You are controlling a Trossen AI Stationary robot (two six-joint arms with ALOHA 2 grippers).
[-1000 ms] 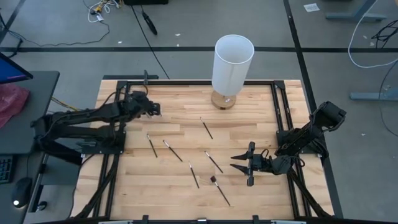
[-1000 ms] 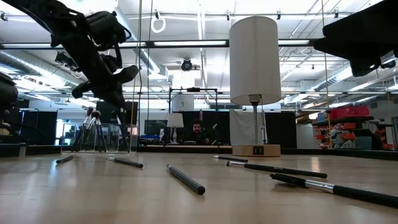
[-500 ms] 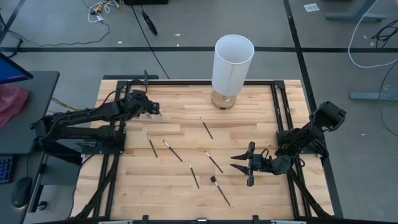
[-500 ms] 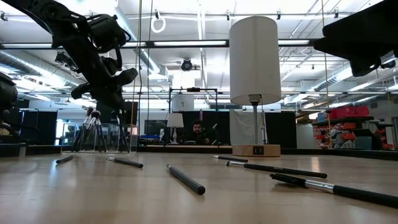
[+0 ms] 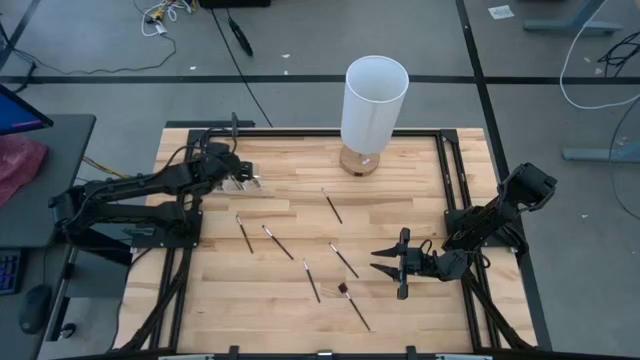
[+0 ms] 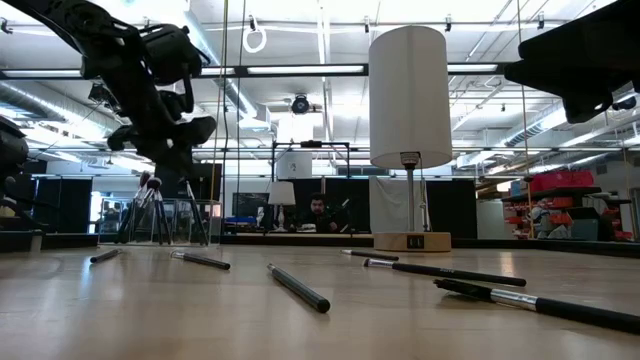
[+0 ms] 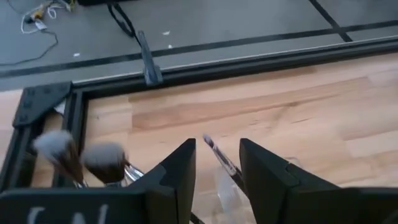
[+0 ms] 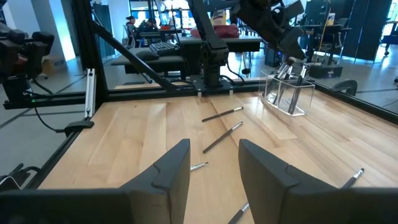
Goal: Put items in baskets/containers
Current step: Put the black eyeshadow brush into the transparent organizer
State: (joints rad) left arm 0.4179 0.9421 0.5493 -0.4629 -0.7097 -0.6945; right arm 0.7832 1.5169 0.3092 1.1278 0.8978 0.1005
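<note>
The transparent container (image 5: 247, 181) stands near the table's far left corner with a few brushes upright in it, their tufts (image 7: 102, 158) pointing up. It also shows in the right wrist view (image 8: 287, 93). My left gripper (image 5: 236, 172) hovers open just above the container. One slim brush (image 7: 219, 155) stands between its fingers with a gap on each side. Several dark brushes lie flat mid-table (image 5: 278, 242) (image 5: 331, 206) (image 5: 354, 305). My right gripper (image 5: 398, 263) waits open, well above the table, right of them.
A tall white cylinder on a wooden base (image 5: 373, 100) stands at the far edge's middle. A black frame (image 5: 300, 131) runs round the tabletop. Bare wood lies between the container and the loose brushes (image 6: 298, 287). A person sits in the room behind (image 6: 316, 212).
My left gripper has risen a little and drawn back toward the table's left edge, uncovering the container. Nothing else has moved.
</note>
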